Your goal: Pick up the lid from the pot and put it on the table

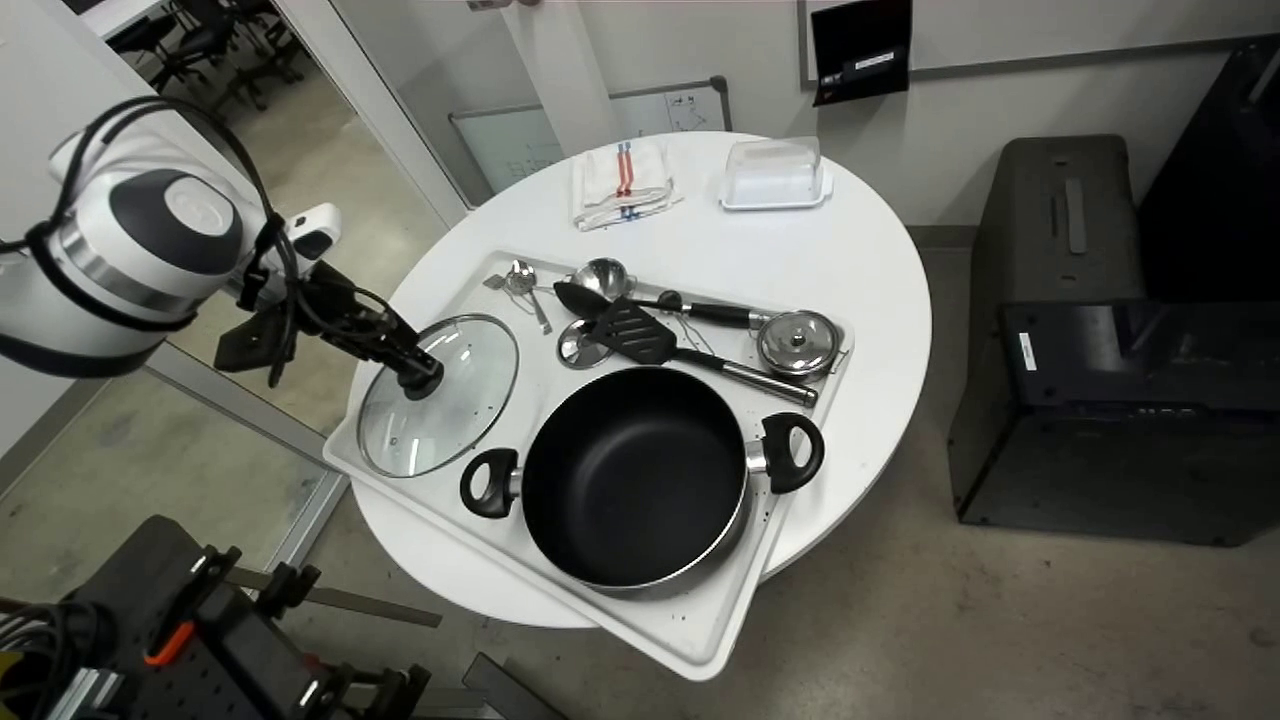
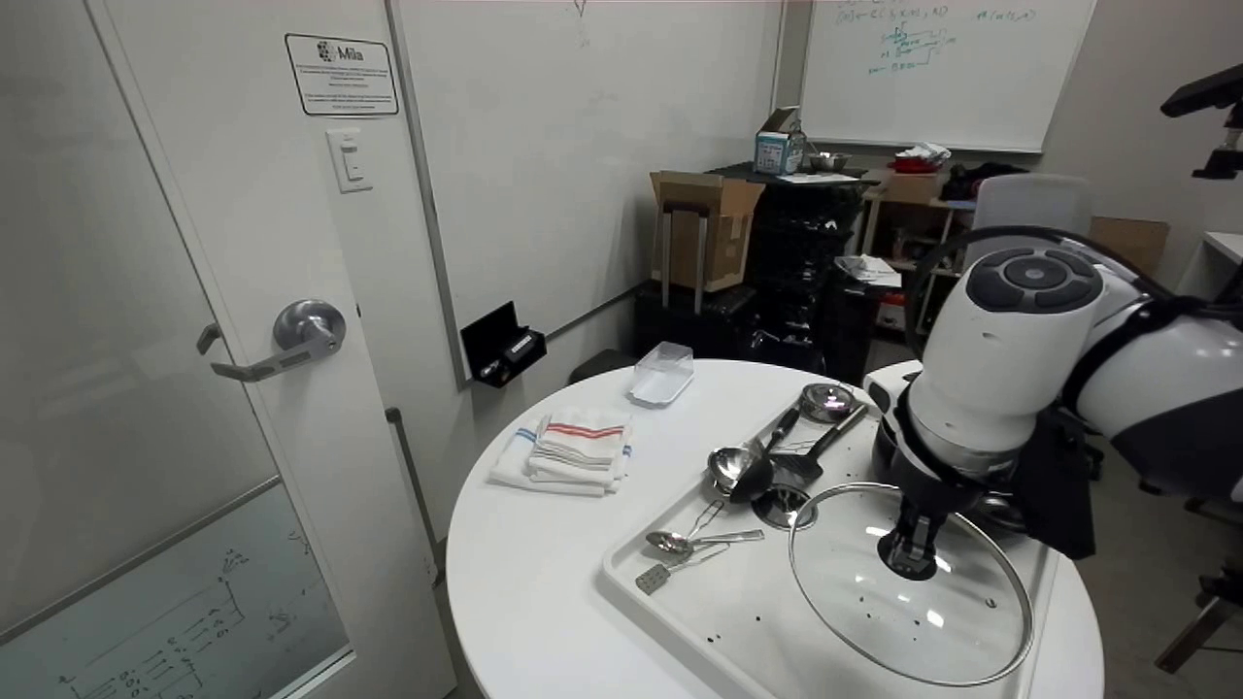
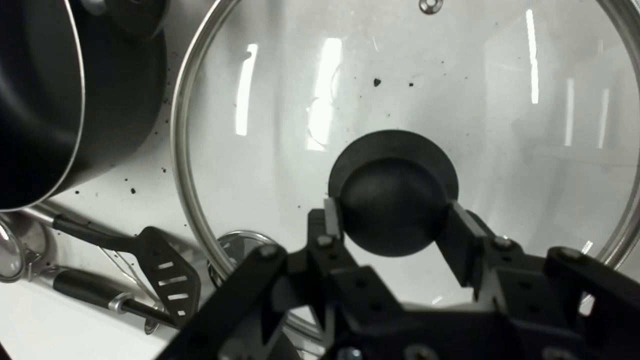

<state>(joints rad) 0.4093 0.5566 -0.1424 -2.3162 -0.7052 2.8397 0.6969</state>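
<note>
The clear glass lid (image 1: pixel 480 365) with its thin metal rim hangs beside the pot, over the pale tray. It also shows in an exterior view (image 2: pixel 864 621) and the wrist view (image 3: pixel 280 165). My gripper (image 1: pixel 422 375) is shut on the lid's black knob, with a finger on each side of it in the wrist view (image 3: pixel 394 215). The lid looks tilted and raised a little; its exact height is unclear. The black pot (image 1: pixel 640 480) stands uncovered on the tray, and its wall shows in the wrist view (image 3: pixel 120 100). The round white table (image 1: pixel 880 270) lies beneath the tray.
The rectangular tray (image 1: pixel 700 668) holds a black slotted spatula (image 1: pixel 635 330), a ladle (image 1: pixel 602 278), small spoons (image 1: pixel 521 280) and a small lidded metal pot (image 1: pixel 798 345). Folded towels (image 1: pixel 625 185) and a clear-lidded white box (image 1: pixel 772 175) sit at the table's far side.
</note>
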